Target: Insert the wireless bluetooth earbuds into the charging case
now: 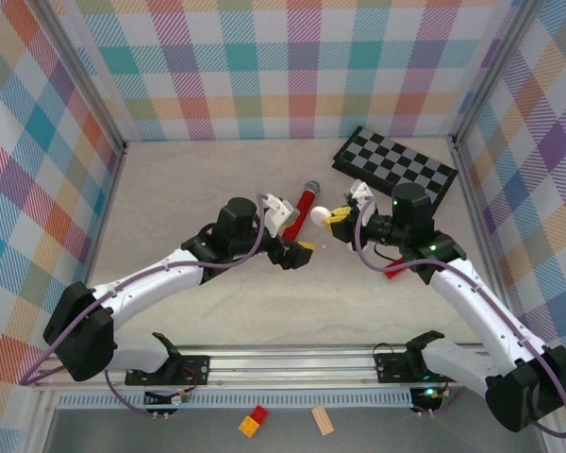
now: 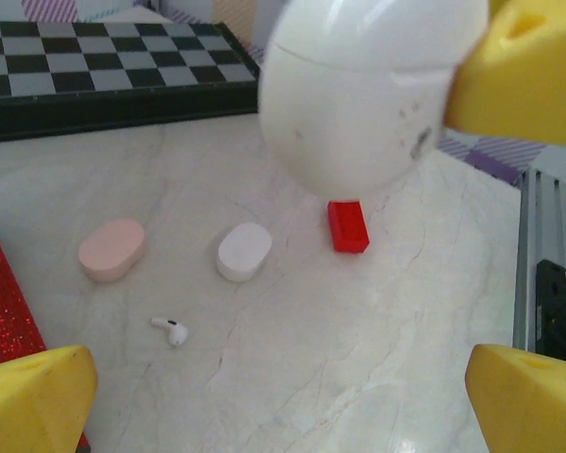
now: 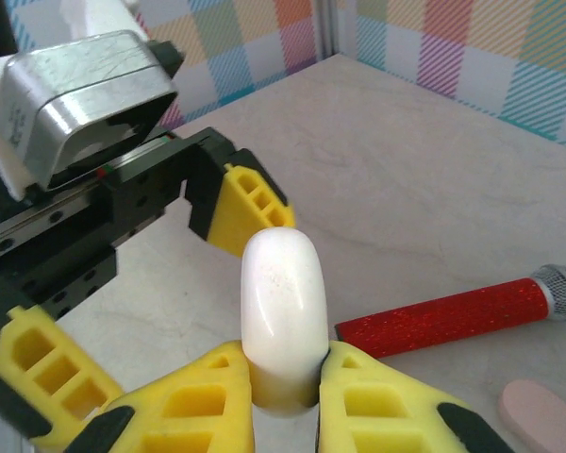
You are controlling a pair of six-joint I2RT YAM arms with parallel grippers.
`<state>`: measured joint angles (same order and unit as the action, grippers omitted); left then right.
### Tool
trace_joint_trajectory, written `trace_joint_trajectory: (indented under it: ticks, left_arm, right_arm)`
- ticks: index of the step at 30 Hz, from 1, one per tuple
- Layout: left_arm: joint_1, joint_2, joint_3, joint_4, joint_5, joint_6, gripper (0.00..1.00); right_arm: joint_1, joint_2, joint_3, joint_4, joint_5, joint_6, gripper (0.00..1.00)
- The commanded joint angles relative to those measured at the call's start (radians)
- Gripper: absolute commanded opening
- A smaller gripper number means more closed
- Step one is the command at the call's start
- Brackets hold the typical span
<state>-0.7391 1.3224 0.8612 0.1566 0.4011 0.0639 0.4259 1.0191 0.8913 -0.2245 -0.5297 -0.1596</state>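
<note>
My right gripper is shut on a white pebble-like charging case and holds it upright above the table; its lid looks closed. In the top view the right gripper has the case mid-table. Facing it, my left gripper is open and empty, one of its yellow fingers just behind the case. The left wrist view has the case looming close above the left gripper. One white earbud lies on the table below.
A pink case, a white case and a red brick lie on the marble top. A red glitter microphone lies between the arms. A checkerboard sits back right. Checked walls surround the table.
</note>
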Motion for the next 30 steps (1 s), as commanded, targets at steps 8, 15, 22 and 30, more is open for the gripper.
trace_joint_trajectory:
  ticks: [8, 15, 22, 30]
  left_arm:
    - [0.028, -0.028, -0.117, 0.340, 0.233, -0.086, 0.89]
    - [0.040, 0.018, -0.088, 0.428, 0.390, -0.189, 0.82]
    - [0.030, -0.018, -0.108, 0.465, 0.410, -0.151, 0.78]
    - [0.023, 0.026, -0.120, 0.615, 0.446, -0.199, 0.49]
  right_arm:
    - [-0.003, 0.053, 0.088, -0.104, -0.275, -0.083, 0.15]
    - [-0.008, 0.041, 0.091, -0.168, -0.284, -0.112, 0.15]
    - [-0.021, 0.036, 0.084, -0.160, -0.304, -0.107, 0.14]
    - [-0.032, 0.009, 0.069, -0.147, -0.320, -0.105, 0.13]
